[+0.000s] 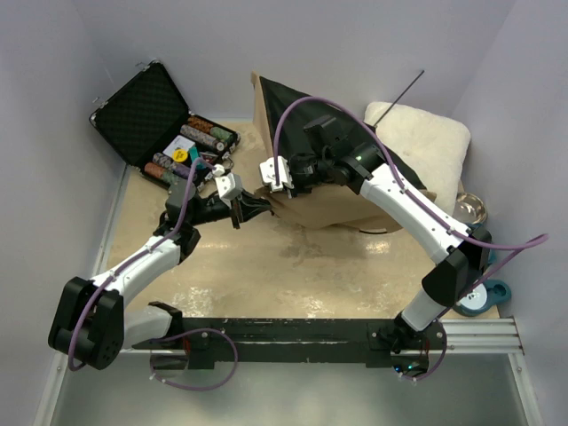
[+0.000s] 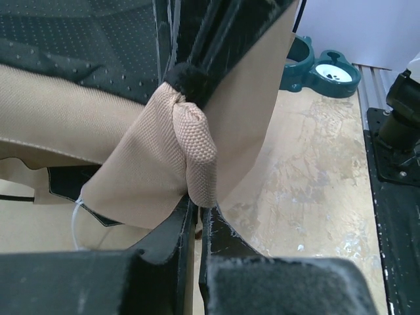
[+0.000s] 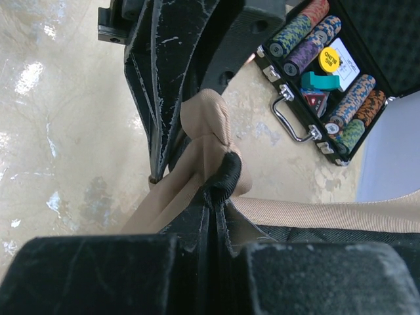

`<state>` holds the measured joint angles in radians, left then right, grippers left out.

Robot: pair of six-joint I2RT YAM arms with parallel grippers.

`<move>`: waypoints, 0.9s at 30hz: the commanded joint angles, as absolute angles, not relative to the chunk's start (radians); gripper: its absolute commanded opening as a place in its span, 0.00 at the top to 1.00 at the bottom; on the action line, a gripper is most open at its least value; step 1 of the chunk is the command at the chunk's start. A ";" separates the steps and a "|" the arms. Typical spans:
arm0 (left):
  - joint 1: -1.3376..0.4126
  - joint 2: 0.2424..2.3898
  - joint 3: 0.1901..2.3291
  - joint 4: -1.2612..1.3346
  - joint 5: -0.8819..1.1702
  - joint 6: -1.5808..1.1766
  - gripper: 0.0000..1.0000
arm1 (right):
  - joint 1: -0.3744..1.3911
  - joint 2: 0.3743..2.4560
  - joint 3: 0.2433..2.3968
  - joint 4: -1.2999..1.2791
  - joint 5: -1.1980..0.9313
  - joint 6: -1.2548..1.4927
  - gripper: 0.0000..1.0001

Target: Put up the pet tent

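Note:
The pet tent (image 1: 342, 191), tan fabric with a black underside, lies crumpled at the back centre, and one thin black pole (image 1: 404, 91) sticks up behind it. My left gripper (image 1: 251, 207) is shut on a bunched tan corner of the tent (image 2: 197, 151), which is pinched at the fingertips of the left gripper (image 2: 199, 209). My right gripper (image 1: 277, 176) meets it from the other side. In the right wrist view the right gripper (image 3: 215, 202) is shut on a black ribbed loop (image 3: 225, 176) at that same corner. The two grippers almost touch.
An open black case (image 1: 146, 111) with poker chips stands at the back left, close to the left arm. A white fluffy cushion (image 1: 426, 142) lies back right behind the tent. A metal bowl (image 1: 470, 209) and a teal bowl stand (image 1: 486, 297) sit at the right.

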<state>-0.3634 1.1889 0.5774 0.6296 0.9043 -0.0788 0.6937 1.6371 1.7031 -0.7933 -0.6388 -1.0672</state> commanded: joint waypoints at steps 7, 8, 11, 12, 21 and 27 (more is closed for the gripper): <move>-0.385 1.164 0.742 0.419 0.916 -0.005 1.00 | 0.703 1.634 1.689 -0.816 -0.649 -1.066 0.85; -0.384 1.164 0.741 0.402 0.917 0.029 1.00 | 0.703 1.632 1.706 -0.821 -0.650 -1.057 0.74; -0.383 1.170 0.735 0.368 0.919 0.023 1.00 | 0.701 1.602 1.729 -0.810 -0.650 -1.028 0.49; -0.383 1.177 0.736 0.361 0.922 0.015 1.00 | 0.701 1.585 1.726 -0.802 -0.652 -1.025 0.44; -0.383 1.219 0.776 0.354 0.934 -0.069 1.00 | 0.703 1.506 1.655 -0.747 -0.664 -1.012 0.42; -0.383 1.238 0.799 0.328 0.937 -0.071 1.00 | 0.704 1.525 1.651 -0.696 -0.669 -0.980 0.73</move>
<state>-0.3820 1.2247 0.7525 0.3492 0.9207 -0.0269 0.6975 1.5143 1.6596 -0.7326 -0.6468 -1.0157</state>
